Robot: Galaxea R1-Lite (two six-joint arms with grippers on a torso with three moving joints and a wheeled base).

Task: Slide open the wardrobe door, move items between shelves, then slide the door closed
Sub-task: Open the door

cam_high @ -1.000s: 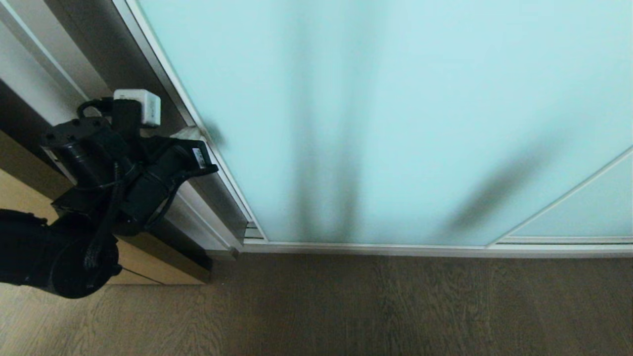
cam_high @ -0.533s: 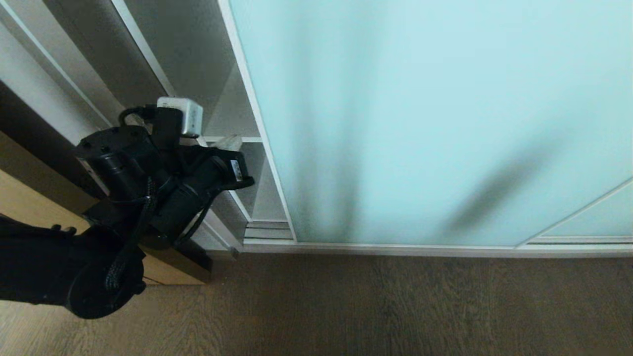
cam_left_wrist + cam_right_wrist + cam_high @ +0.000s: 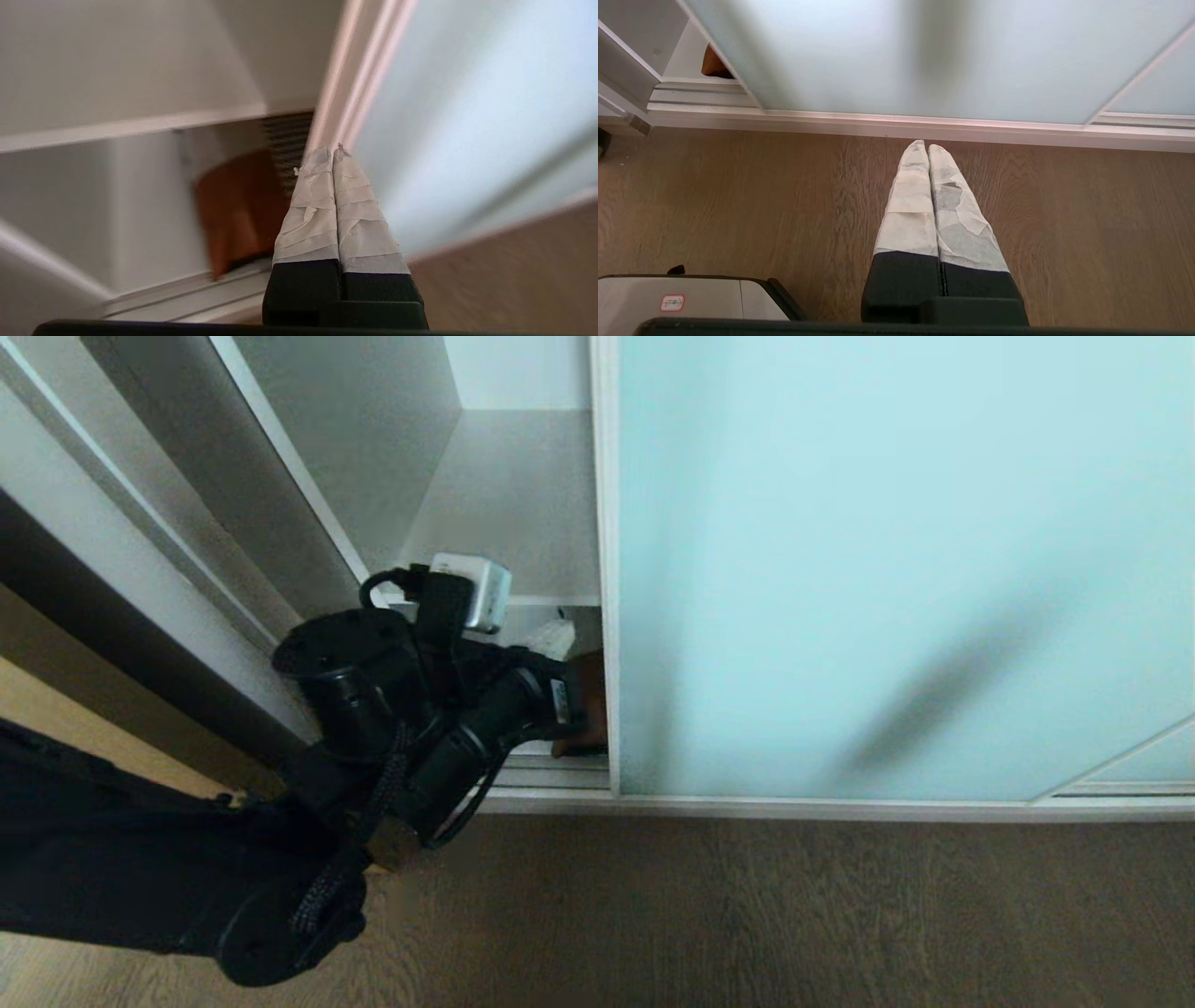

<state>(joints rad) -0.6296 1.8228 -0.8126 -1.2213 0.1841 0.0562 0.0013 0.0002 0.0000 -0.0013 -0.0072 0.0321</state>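
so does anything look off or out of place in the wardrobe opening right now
Nothing stands out. The sliding wardrobe door is part open, the shelves sit level, and a tan-brown item rests on the bottom level, half hidden. The left gripper, shut, is at the door's edge.

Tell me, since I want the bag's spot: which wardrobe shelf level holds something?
The lower level, beneath the white shelf board: a tan-brown bag sits there by the sliding door's edge. The upper shelf's visible part is bare.

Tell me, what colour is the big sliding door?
The sliding wardrobe door is frosted pale blue-green, clearest in the head view.
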